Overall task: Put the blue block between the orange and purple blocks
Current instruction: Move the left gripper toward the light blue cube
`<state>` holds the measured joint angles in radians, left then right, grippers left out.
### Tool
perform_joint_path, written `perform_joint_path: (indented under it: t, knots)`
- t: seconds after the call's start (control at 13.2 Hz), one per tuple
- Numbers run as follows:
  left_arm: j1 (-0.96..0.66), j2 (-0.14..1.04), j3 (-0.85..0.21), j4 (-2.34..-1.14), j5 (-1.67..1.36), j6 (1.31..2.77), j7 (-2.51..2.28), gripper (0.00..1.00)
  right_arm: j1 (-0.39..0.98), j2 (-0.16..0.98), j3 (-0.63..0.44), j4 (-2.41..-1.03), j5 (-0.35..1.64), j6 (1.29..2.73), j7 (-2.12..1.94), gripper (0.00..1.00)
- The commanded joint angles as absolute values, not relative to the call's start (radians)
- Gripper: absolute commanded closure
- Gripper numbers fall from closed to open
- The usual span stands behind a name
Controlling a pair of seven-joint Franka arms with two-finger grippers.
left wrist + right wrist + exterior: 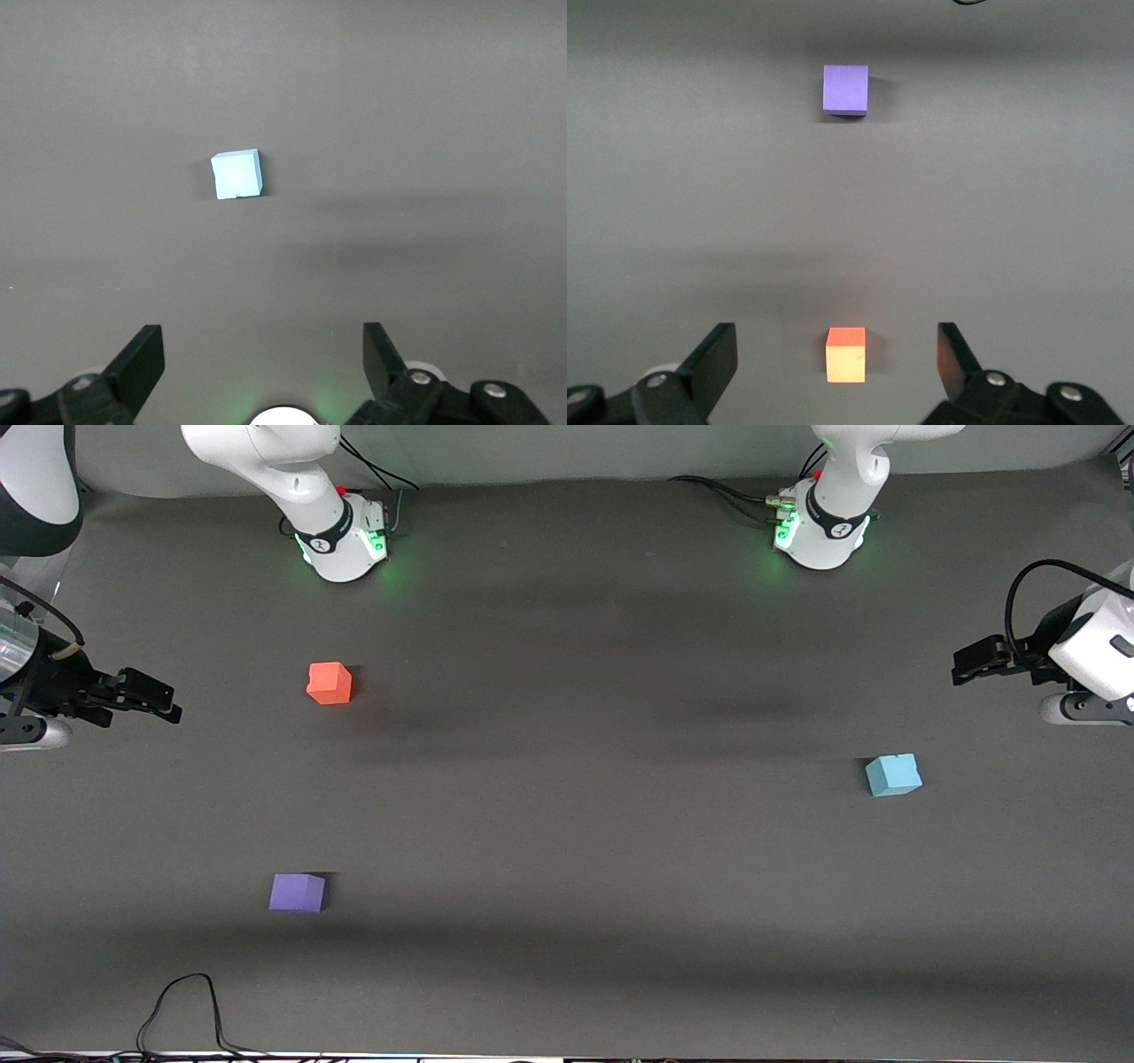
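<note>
Three cubes sit on a dark table, well apart — the blue block toward the left arm's end; the orange block and, nearer the front camera, the purple block toward the right arm's end. Left gripper and right gripper hang at the table's ends — fingers spread wide, holding nothing.

The front camera sits high and looks down on the whole dark grey bench, with both white arm bases along the top of its view. The left wrist camera looks down past its open black jaws at the small sky-blue matte cube, also seen in the front view. The right wrist camera looks past its open jaws at the small orange-red matte cube, close between them, and the small violet-purple matte cube farther ahead; the front view shares both.
</note>
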<state>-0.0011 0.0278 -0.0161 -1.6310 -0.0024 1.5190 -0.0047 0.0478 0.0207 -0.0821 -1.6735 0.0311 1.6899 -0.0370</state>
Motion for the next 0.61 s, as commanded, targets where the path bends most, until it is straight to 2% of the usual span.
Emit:
perform_joint_path:
  t: [0.0,0.23,0.53]
  knots:
    - [0.029,0.022,-0.014,-1.621,0.011,1.494,0.064,0.0,0.055,0.012,-0.091,-1.683,0.049,1.704,-0.038,0.0]
    - [0.051,-0.009,-0.005,-1.667,0.035,1.509,0.094,0.0,0.055,0.012,-0.091,-1.683,0.049,1.704,-0.038,0.0]
    - [0.057,-0.077,-0.005,-1.833,0.04,1.641,0.1,0.0,0.055,0.012,-0.091,-1.683,0.049,1.704,-0.04,0.0]
